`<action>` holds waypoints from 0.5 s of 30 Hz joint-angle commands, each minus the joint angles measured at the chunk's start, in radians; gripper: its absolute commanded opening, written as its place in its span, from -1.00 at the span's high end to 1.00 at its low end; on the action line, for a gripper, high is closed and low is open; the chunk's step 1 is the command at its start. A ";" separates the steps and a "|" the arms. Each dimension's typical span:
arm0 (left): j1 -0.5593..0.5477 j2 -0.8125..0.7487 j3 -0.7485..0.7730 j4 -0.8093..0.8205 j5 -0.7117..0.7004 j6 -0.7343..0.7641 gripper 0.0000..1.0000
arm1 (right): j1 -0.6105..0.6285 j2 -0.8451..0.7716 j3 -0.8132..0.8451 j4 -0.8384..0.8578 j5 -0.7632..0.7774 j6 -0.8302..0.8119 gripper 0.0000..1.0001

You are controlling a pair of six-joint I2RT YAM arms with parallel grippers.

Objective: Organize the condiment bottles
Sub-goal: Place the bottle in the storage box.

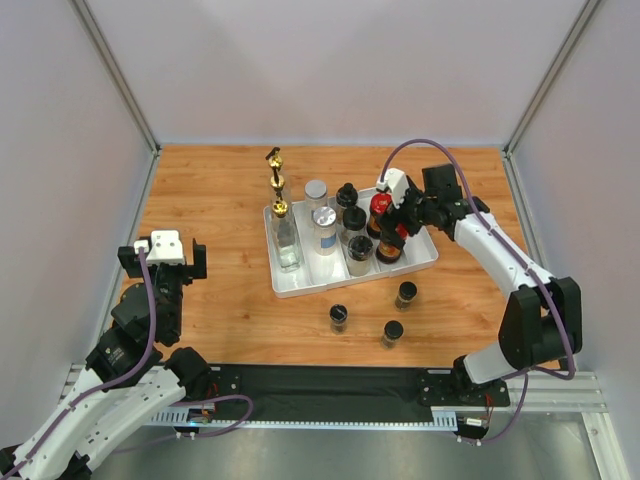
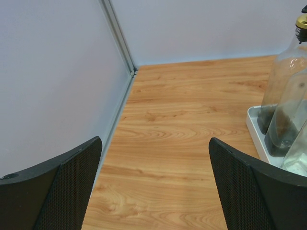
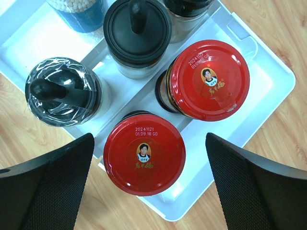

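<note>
I see the tray [image 1: 290, 285] mid-table with most bottles [image 1: 286, 245] standing in it; three small jars [image 1: 339, 318] stand on the table [image 1: 220, 190] just before it.

**Top external view:** mounted above and behind the arm bases [image 1: 470, 378] and angled steeply down. It covers the whole table [image 1: 210, 200] and the white tray [image 1: 310, 284].

**Left wrist view:** well above the table, facing the far left wall corner [image 2: 132, 72]. The fingers of the left hand [image 2: 154, 140] fill its lower corners. The tray's left end enters at the right edge.

**Right wrist view:** looks straight down, close over the red-lidded jars [image 3: 144, 153] at the tray's right end.

The tray appears in all three views.
</note>
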 commanded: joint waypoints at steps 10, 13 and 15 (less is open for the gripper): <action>0.006 -0.003 0.000 0.023 0.010 0.014 -0.99 | -0.004 -0.192 0.057 -0.070 -0.019 0.006 -1.00; 0.006 -0.002 0.000 0.020 0.017 0.012 -0.99 | -0.004 -0.258 0.044 -0.131 -0.076 -0.046 -1.00; 0.005 -0.003 -0.001 0.021 0.021 0.012 -0.99 | -0.009 -0.316 0.007 -0.192 -0.125 -0.161 -1.00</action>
